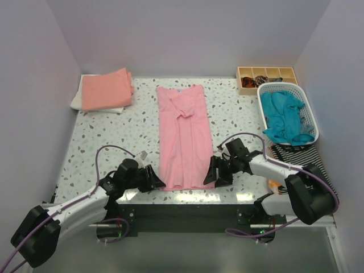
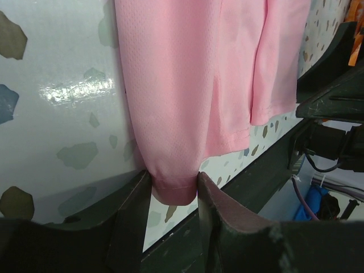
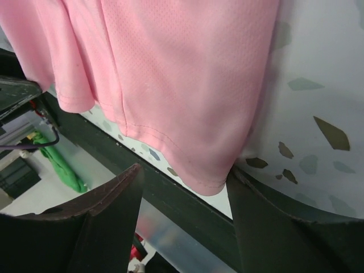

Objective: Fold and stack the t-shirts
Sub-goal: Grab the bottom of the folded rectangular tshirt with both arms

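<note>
Lying lengthwise on the table [image 1: 114, 136], collar far, the pink tee [image 1: 182, 136] is met at its near hem: left corner bracketed closely by the left hand [image 1: 156, 181], pinch unclear; right corner straddled by the wide-spread right hand [image 1: 214, 174].

**Robot lab test cell**

3 plain lavender walls [image 1: 187, 34] box in a speckled table [image 1: 114, 136]. The left arm [image 1: 79, 203] and right arm [image 1: 273, 165] are bolted to its near edge, and a white laundry basket [image 1: 282, 86] stands on it.
</note>
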Tool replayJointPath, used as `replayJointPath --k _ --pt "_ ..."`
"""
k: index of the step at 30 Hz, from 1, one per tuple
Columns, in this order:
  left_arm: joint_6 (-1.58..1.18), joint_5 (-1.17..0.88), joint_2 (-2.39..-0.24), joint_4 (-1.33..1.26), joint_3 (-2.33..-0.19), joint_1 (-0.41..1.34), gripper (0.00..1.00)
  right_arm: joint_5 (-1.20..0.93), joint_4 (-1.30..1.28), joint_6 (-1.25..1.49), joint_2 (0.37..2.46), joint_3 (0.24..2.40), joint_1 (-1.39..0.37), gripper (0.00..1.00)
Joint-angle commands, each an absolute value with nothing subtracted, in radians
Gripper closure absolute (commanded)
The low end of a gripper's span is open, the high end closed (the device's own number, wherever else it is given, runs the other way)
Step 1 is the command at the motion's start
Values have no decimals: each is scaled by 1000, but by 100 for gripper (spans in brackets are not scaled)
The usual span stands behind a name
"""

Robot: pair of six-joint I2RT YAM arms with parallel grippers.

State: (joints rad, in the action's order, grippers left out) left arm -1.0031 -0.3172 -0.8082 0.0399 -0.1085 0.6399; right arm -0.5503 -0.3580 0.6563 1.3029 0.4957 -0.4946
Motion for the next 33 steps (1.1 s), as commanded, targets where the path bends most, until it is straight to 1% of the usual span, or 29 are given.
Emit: replayJointPath --k 1,4,6,9,10,11,12,13,14,16,21,26,33 --pt "-1008 -339 -831 35 -64 650 58 -538 -270 673 1358 445 -494 38" --pt "-1014 -347 -839 17 -55 650 58 -551 -233 683 1384 433 -494 43" --pt "-1017 -354 -857 -31 -45 653 59 -555 -212 684 1402 426 -495 49" --pt "-1019 -356 -880 -64 -43 655 68 -552 -204 678 1416 426 -494 59" --pt "-1017 -356 -885 -75 -43 655 77 -549 -206 675 1422 426 -494 67" --pt "-1017 -357 -893 -81 -44 655 83 -543 -209 673 1420 426 -494 72" --pt "-1016 -357 -897 -83 -46 655 85 -537 -210 672 1419 425 -494 77" --pt "-1012 -357 -899 -80 -49 657 95 -532 -212 669 1416 425 -494 86" --pt "-1008 -356 -899 -78 -57 657 100 -531 -213 669 1411 423 -494 92" --pt "-990 -344 -897 -54 -72 657 100 -537 -207 666 1402 422 -495 100" --pt "-930 -292 -868 72 -179 657 100 -557 -212 660 1303 434 -494 100" --pt "-902 -262 -850 120 -288 655 100 -549 -276 627 1220 495 -492 100" --pt "-848 -219 -913 138 -399 657 100 -503 -325 552 1219 625 -492 100"
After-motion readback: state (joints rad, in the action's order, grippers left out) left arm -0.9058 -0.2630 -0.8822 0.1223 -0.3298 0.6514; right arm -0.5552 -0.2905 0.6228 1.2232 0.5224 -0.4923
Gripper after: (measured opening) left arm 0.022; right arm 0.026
